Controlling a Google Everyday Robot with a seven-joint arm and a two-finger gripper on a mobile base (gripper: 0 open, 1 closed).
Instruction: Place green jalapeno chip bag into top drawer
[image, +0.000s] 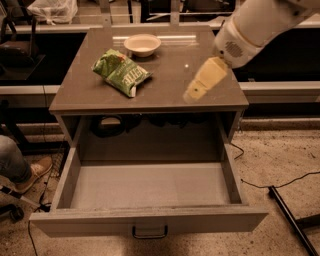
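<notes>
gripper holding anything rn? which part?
Nothing. The gripper is over the right of the cabinet top; the green jalapeno chip bag lies apart, untouched.

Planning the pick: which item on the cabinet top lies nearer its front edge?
The green jalapeno chip bag, left of centre; the cream bowl sits behind it near the back edge. The pincer hovers over the right of the cabinet top.

bowl (142, 44): cream, at the middle of the counter's (170, 90) back edge
plastic bag (52, 10): white, beyond the back left corner
shoe (37, 169): floor, left of the front left corner
cable (270, 182): floor, right side
gripper (204, 81): over the front right corner
</notes>
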